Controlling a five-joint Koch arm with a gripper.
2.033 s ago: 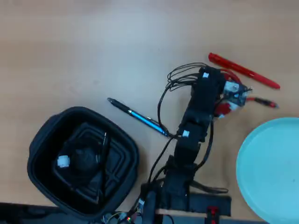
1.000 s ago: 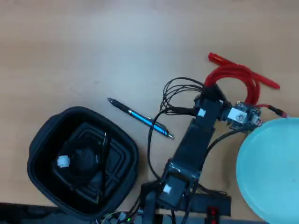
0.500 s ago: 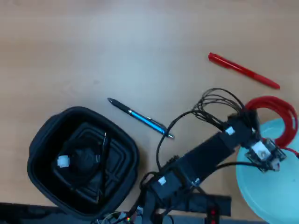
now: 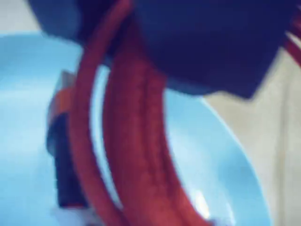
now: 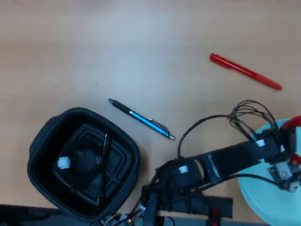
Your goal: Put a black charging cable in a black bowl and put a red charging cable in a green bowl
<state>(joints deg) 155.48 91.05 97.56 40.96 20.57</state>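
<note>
the gripper [image 5: 294, 162] clamps the red charging cable [image 4: 136, 155], whose loops hang close over the green bowl [image 5: 256, 195], inside its rim; in the overhead view both sit at the frame's right edge. left of that bowl, past the arm, the black bowl [image 5: 44, 136] holds the black charging cable [image 5: 82, 162]. two pens lie on the counter [image 5: 94, 52] beyond. half a second ago the cable hung outside the green bowl's upper rim.
</note>
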